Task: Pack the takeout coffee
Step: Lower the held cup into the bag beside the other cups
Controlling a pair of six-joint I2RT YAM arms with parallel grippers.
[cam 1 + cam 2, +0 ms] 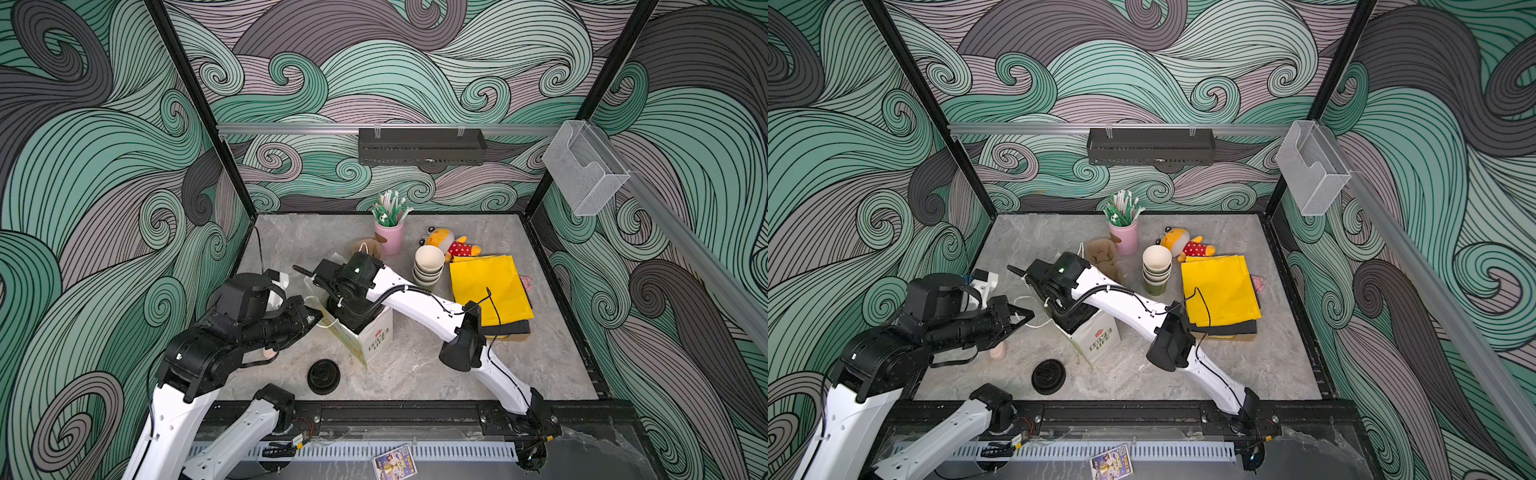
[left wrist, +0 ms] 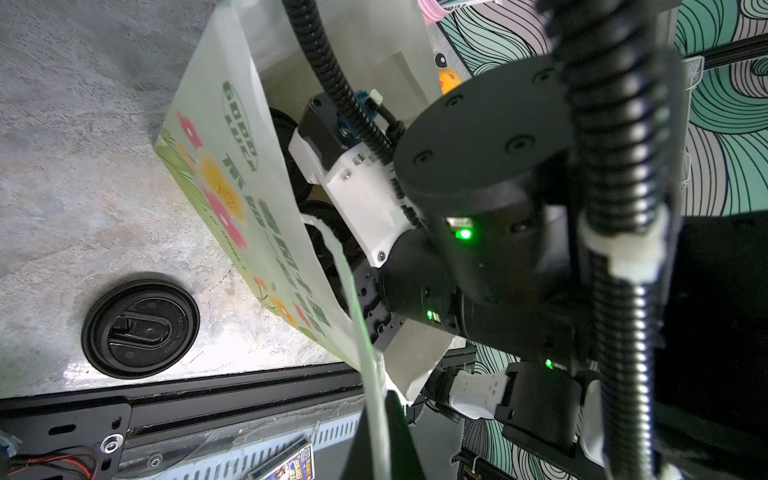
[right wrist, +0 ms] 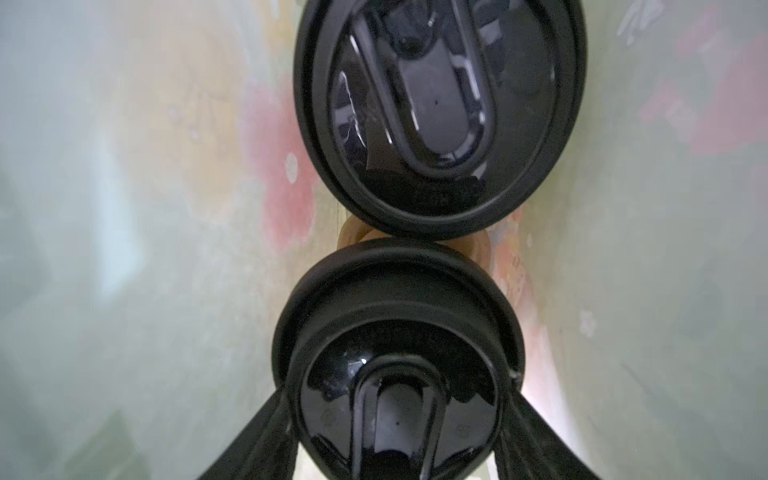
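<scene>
While the left gripper (image 1: 314,319) is clamped on the white handle (image 2: 357,328) of the paper bag (image 1: 376,338) at its left side, the right gripper (image 3: 399,440) reaches down inside the bag. Its fingers (image 3: 257,440) clasp a lidded cup (image 3: 395,365). A second lidded cup (image 3: 436,116) touches it inside the bag. In both top views the right wrist blocks the bag's mouth and hides both cups. A loose black lid (image 1: 323,376) lies near-left of the bag. A stack of lidless cups (image 1: 428,266) and a yellow cloth (image 1: 490,291) sit to the right, with a pink straw holder (image 1: 389,237) beyond
</scene>
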